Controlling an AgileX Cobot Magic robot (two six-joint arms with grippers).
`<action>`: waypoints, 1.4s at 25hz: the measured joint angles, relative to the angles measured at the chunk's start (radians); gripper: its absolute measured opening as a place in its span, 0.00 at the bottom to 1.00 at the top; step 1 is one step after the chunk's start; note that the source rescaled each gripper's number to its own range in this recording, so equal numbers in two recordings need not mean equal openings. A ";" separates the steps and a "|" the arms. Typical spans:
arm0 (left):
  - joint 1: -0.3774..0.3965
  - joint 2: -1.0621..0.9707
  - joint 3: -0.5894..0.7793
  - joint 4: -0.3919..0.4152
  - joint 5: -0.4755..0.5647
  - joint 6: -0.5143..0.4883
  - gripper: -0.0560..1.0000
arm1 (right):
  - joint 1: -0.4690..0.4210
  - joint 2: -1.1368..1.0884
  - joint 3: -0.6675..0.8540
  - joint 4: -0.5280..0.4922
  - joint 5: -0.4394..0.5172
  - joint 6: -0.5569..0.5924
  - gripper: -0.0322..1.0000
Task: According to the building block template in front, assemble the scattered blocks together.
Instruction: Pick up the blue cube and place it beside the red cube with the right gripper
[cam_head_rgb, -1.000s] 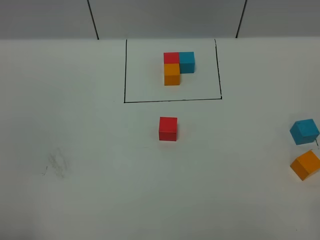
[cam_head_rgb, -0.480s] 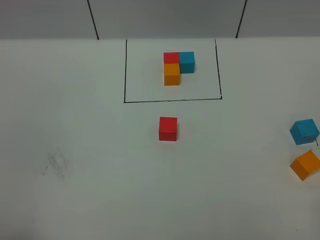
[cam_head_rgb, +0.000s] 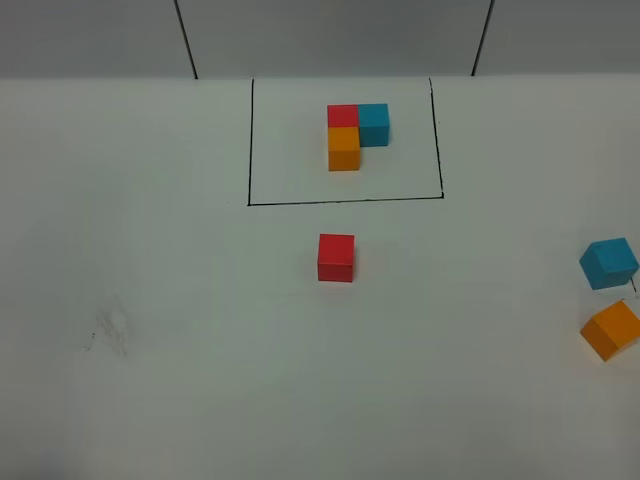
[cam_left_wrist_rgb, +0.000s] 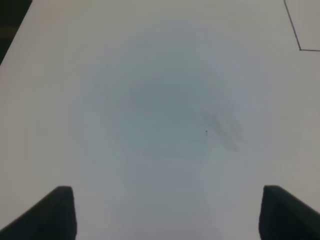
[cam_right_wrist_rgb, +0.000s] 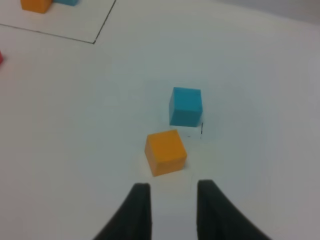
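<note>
The building block template (cam_head_rgb: 352, 131) is a red, blue and orange L inside a black drawn rectangle (cam_head_rgb: 345, 201) at the back. The scattered blocks lie apart: a red cube (cam_head_rgb: 336, 257) at the middle, a sky-blue cube (cam_head_rgb: 608, 263) and an orange cube (cam_head_rgb: 611, 329) at the right edge. Neither gripper shows in the exterior high view. My right gripper (cam_right_wrist_rgb: 172, 200) is open and empty, just short of the orange cube (cam_right_wrist_rgb: 166, 152), with the blue cube (cam_right_wrist_rgb: 185, 106) beyond it. My left gripper (cam_left_wrist_rgb: 167, 215) is wide open and empty over bare table.
The white table (cam_head_rgb: 180, 330) has a faint grey smudge (cam_head_rgb: 112, 330) at the left, which also shows in the left wrist view (cam_left_wrist_rgb: 222, 132). A grey wall (cam_head_rgb: 330, 35) with black seams stands behind. A corner of the drawn rectangle (cam_left_wrist_rgb: 295, 35) shows in the left wrist view.
</note>
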 joint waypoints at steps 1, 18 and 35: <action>0.003 0.000 0.000 0.000 0.000 0.000 0.69 | 0.000 0.000 0.000 0.000 0.000 0.000 0.03; 0.004 0.000 0.000 0.000 0.000 0.001 0.69 | 0.000 0.000 0.000 0.000 0.000 0.000 0.03; 0.004 0.000 0.000 0.000 0.000 0.001 0.69 | 0.000 0.012 -0.003 -0.001 -0.016 0.135 0.03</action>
